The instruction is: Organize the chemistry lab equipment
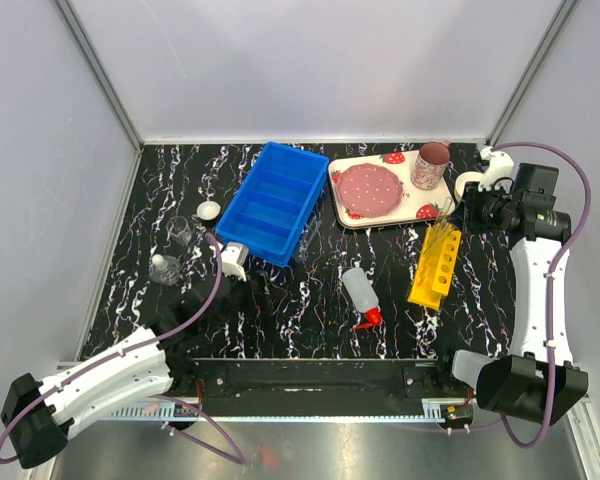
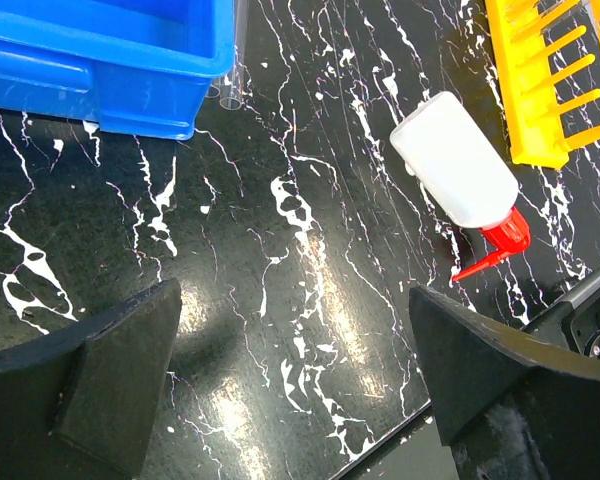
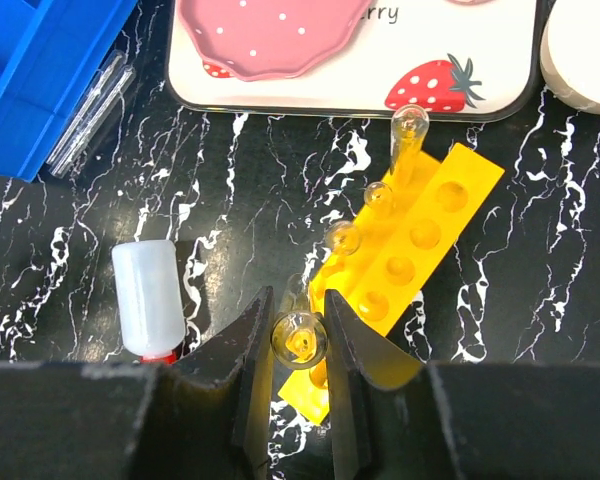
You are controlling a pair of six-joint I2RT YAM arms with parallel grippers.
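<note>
The right gripper (image 3: 298,340) is clamped on a tube (image 3: 299,338). The tube's round end shows between the two fingers, over the near end of the rack (image 3: 425,240). Whether its lower end sits in a hole cannot be told. Three more tubes (image 3: 378,195) stand in one row of the rack's holes, leaning toward the tray (image 3: 500,100).

The rack lies on the surface (image 1: 310,320) just in front of the tray. The bottle (image 1: 361,295) is to its left and apart from it. It lies on its side with the red nozzle toward the arm bases.

The left gripper (image 2: 295,375) is released, jaws wide with nothing between them. It hangs over bare surface between the bin (image 1: 275,203) and the bottle. Loose tubes (image 3: 90,105) lie on the surface just beside the bin's right wall.

Left of the bin, the dish (image 1: 209,210) sits near the bin's side. A beaker (image 1: 183,232) stands a little nearer the arms, and a glass bottle (image 1: 163,268) nearer still, all apart from one another.

The tray carries a pink plate (image 1: 370,187) and a mug (image 1: 432,165). A bowl (image 3: 585,60) sits just right of the tray, partly hidden by the right arm in the top view.
</note>
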